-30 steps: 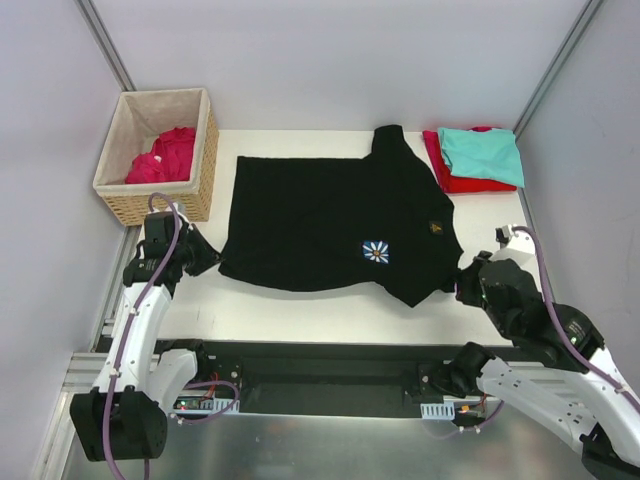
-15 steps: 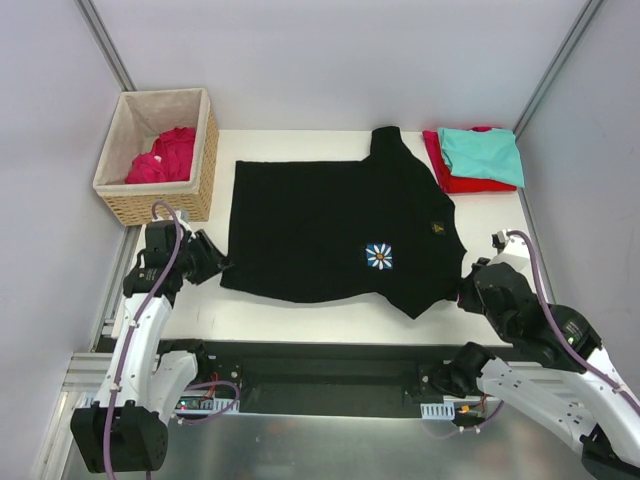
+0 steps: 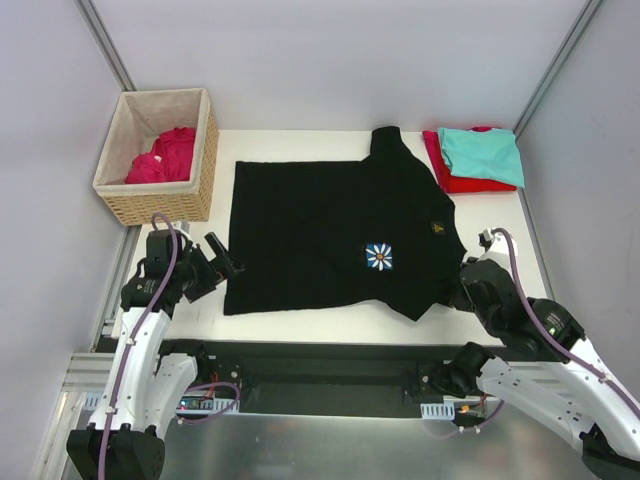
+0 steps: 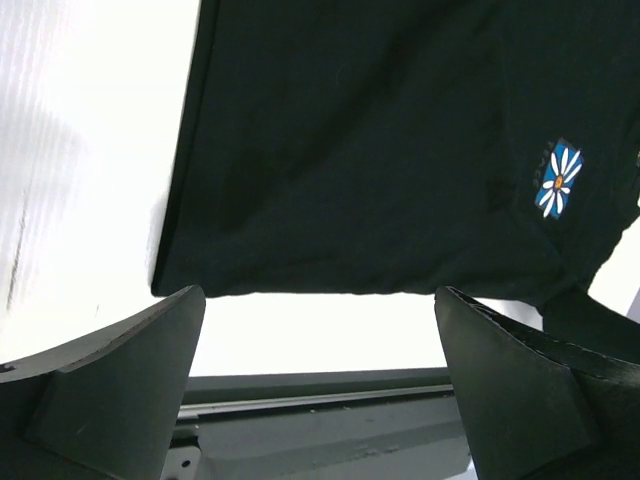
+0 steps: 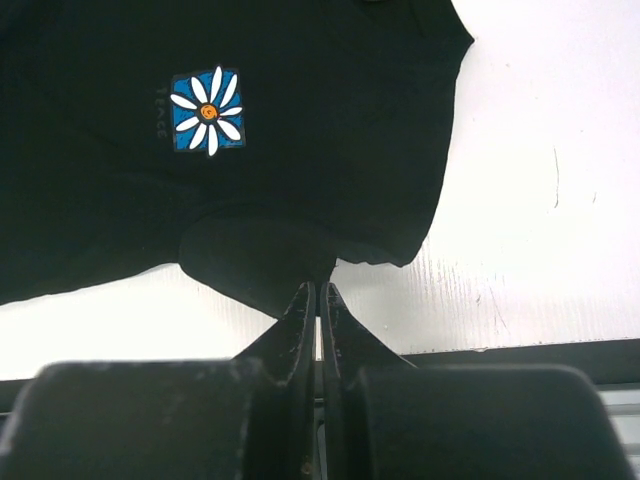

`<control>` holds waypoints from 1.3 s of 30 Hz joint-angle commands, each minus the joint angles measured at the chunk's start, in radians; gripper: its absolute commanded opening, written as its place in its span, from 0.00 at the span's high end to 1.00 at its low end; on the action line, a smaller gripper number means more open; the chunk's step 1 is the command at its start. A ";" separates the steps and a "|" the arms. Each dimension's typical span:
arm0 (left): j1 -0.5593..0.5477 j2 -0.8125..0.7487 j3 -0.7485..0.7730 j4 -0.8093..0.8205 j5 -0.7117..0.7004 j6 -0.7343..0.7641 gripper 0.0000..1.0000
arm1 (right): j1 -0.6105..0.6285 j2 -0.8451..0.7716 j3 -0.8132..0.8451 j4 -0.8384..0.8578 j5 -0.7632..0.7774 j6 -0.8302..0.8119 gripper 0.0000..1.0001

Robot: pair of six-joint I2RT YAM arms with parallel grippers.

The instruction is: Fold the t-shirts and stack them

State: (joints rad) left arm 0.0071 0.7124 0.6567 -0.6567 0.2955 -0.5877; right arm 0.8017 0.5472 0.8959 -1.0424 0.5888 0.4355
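Black t-shirt [image 3: 330, 230] is spread flat in the middle of the table [image 3: 300, 325], daisy print up. Right pincer [image 3: 460, 291] is clamped tight on its near right corner. Left pincer [image 3: 222, 272] gapes wide just beside the near left corner. Teal shirt [image 3: 482, 155] sits on the red shirt [image 3: 445, 175] far right, and the pink shirt [image 3: 165, 155] is in the basket [image 3: 206, 140].

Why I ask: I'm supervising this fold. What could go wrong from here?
1. Only the right gripper pinches the black t-shirt. The left gripper is open, off the cloth, so a pull may skew or bunch it.
2. Its far-right edge lies close beside the folded stack; dragging could disturb that.
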 commanded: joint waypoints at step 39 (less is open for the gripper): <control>-0.171 0.351 -0.190 0.107 -0.289 -0.310 0.07 | -0.025 0.112 -0.063 0.236 -0.095 -0.113 0.99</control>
State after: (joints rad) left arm -0.1520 1.0451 0.5018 -0.6483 0.0395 -0.8265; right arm 0.7837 0.6559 0.8368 -0.8406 0.5083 0.3382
